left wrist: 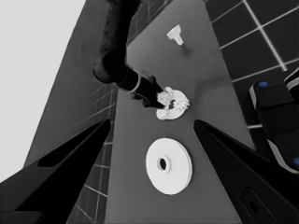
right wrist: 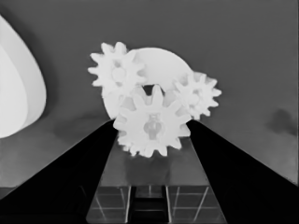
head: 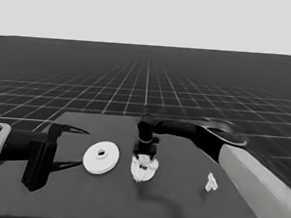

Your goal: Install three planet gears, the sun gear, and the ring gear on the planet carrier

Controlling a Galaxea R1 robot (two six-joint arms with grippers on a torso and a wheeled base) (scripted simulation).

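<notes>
Gear gripped betw. right end effector fingers, directly over smaller round part w/ two gears.

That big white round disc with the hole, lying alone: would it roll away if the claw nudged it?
Probably not: the larger white round part lies flat on the dark table, so it would likely slide. Its thick rim looks stiff. Stood on edge, it might roll.

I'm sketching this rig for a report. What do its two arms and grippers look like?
Both arms are black near the gripper and pale grey farther back; the right arm shows a broad pale grey section. The left gripper and the right gripper each carry two long, pointed black fingers, seen as dark wedges from the wrists. No cables or markings show.
</notes>
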